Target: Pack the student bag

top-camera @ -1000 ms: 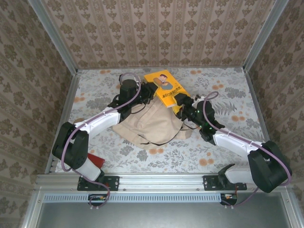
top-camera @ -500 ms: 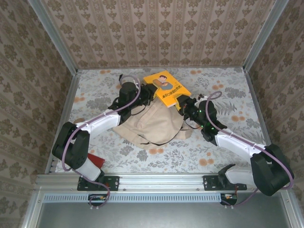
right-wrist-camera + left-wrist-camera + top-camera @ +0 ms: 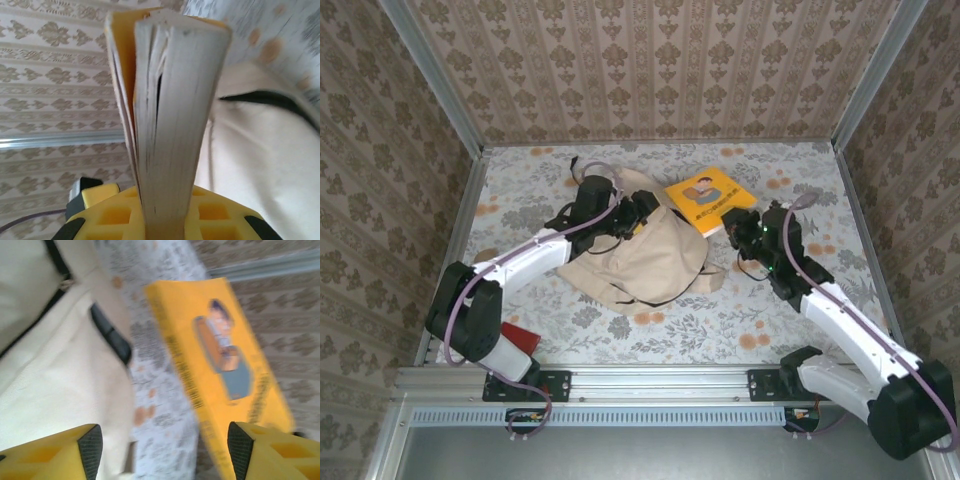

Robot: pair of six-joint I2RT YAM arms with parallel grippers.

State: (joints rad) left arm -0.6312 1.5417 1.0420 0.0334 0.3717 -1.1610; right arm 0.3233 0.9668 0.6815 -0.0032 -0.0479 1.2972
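My right gripper (image 3: 165, 217) pinches the yellow book (image 3: 710, 192) at the frame's center. My left gripper (image 3: 160, 450) has its fingers spread at the upper edge of the beige bag (image 3: 645, 262).

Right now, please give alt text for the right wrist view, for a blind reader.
The right tool grips a yellow book seen edge-on, pages facing the camera. The beige student bag lies behind it at right, with the patterned wall at left.
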